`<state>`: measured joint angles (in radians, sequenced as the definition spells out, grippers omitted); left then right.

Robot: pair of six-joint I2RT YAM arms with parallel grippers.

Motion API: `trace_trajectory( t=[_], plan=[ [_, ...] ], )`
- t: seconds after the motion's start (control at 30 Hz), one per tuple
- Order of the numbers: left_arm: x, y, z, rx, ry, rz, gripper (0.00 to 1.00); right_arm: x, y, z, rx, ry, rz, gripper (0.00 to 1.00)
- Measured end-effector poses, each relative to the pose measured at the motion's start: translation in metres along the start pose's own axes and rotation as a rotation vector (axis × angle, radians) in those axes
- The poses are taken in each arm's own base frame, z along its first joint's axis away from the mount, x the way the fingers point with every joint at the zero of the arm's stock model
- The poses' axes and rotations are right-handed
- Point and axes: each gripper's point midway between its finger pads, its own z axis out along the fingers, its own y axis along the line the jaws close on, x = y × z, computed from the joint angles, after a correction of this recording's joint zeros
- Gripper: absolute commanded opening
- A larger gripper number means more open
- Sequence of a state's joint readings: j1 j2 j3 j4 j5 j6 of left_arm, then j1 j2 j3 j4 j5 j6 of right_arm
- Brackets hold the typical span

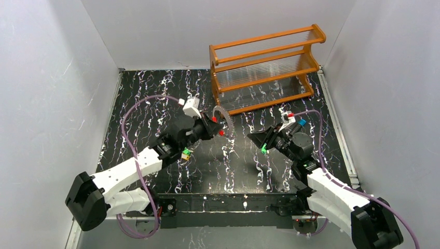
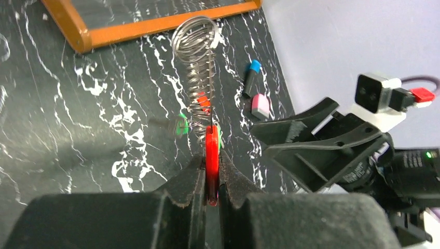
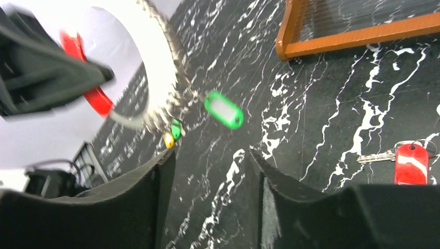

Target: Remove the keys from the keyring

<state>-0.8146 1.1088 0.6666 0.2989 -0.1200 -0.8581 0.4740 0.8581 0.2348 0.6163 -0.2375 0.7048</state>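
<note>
The keyring (image 2: pixel 200 67), a silvery ribbed coil, hangs in the air; it also shows in the top view (image 1: pixel 224 116) and the right wrist view (image 3: pixel 171 46). My left gripper (image 2: pixel 210 158) is shut on its red segment (image 2: pixel 210 150). A green-tagged key (image 3: pixel 223 109) hangs from the ring, and small yellow (image 3: pixel 168 139) and green (image 3: pixel 176 128) keys lie on the table. A red-headed key (image 3: pixel 410 162) lies loose on the table. My right gripper (image 3: pixel 211 155) is open and empty, just short of the ring, facing my left gripper (image 1: pixel 210 127).
An orange wooden rack (image 1: pixel 267 67) stands at the back of the black marbled table (image 1: pixel 155 104). A small blue item (image 2: pixel 252 72) and a pink one (image 2: pixel 260 106) lie near the right wall. White walls close in on three sides.
</note>
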Motion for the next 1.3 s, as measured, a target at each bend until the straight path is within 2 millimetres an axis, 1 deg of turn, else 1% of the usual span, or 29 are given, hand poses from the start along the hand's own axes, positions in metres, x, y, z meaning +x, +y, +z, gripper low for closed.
trace_trajectory(
  t=[0.07, 0.17, 0.27, 0.37, 0.53, 0.73, 0.97, 1.2, 1.3],
  plan=[
    [-0.013, -0.010, -0.003, 0.004, 0.040, 0.098, 0.00, 0.007, 0.000, -0.002, -0.024, 0.038, -0.071, 0.71],
    [-0.032, -0.034, -0.010, 0.038, 0.095, 0.262, 0.00, 0.017, 0.002, -0.005, -0.067, 0.088, -0.161, 0.71],
    [-0.041, -0.052, -0.019, 0.081, 0.158, 0.412, 0.00, 0.020, 0.010, -0.006, -0.139, 0.100, -0.250, 0.73],
    [-0.041, -0.059, -0.026, 0.116, 0.223, 0.523, 0.00, 0.017, 0.018, -0.008, -0.205, 0.070, -0.332, 0.78],
    [-0.030, -0.061, -0.037, 0.170, 0.339, 0.649, 0.00, 0.023, 0.028, -0.013, -0.317, 0.039, -0.449, 0.80],
    [-0.024, -0.065, -0.044, 0.214, 0.386, 0.675, 0.00, 0.020, 0.045, -0.012, -0.420, -0.038, -0.569, 0.80],
    [-0.023, -0.073, -0.046, 0.234, 0.384, 0.618, 0.00, 0.022, 0.062, -0.007, -0.490, -0.113, -0.693, 0.78],
    [-0.025, -0.080, -0.047, 0.236, 0.371, 0.552, 0.00, 0.027, 0.078, -0.002, -0.504, -0.173, -0.785, 0.71],
    [-0.028, -0.085, -0.048, 0.242, 0.357, 0.530, 0.00, 0.027, 0.082, 0.001, -0.489, -0.201, -0.818, 0.67]
  ],
)
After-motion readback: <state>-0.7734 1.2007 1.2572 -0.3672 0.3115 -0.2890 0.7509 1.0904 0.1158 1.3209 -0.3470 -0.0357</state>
